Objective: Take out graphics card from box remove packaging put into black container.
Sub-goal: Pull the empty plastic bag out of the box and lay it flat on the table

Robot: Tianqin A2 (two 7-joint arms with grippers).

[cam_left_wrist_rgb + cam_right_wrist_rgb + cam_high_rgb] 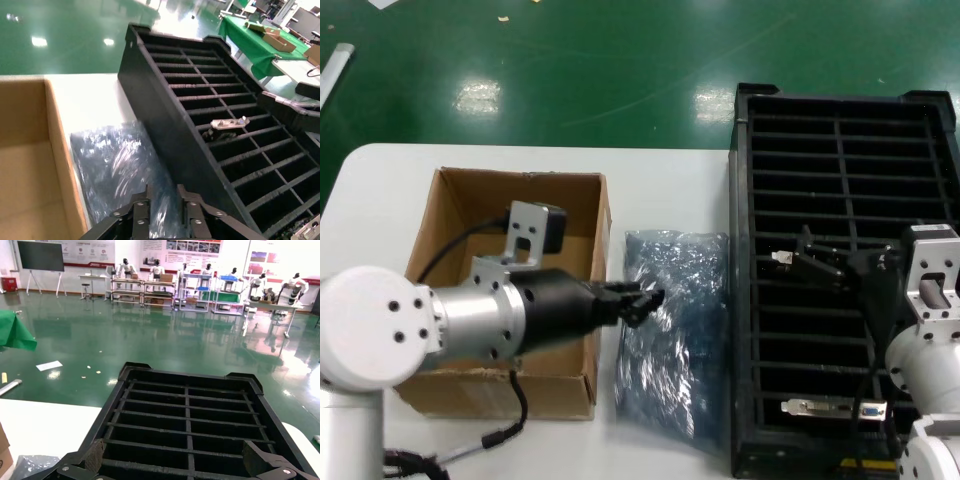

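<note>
Right gripper [823, 262] hangs over the black crate [745, 300], above its middle rows, with both fingers wide apart and nothing between them; the right wrist view shows the two pads [94, 456] far from each other over open slots. Just under it, a graphics card [229, 123] stands in one slot, its silver bracket up. A second bracket [830, 408] shows in a slot near the crate's front edge.

Beside the crate, on the white table [670, 170], lies the crinkled plastic bag [675, 330], flat. Left gripper [642, 300] hovers at the bag's edge on the side away from the crate, its fingers a little apart and holding nothing. The cardboard box [450, 230] stands beyond the bag, under the left arm.

The card may not be fully seated, I think; if the right gripper goes low when it moves, a finger could catch the bracket and tip the card. The left fingers could also drag the loose bag against the crate wall.
</note>
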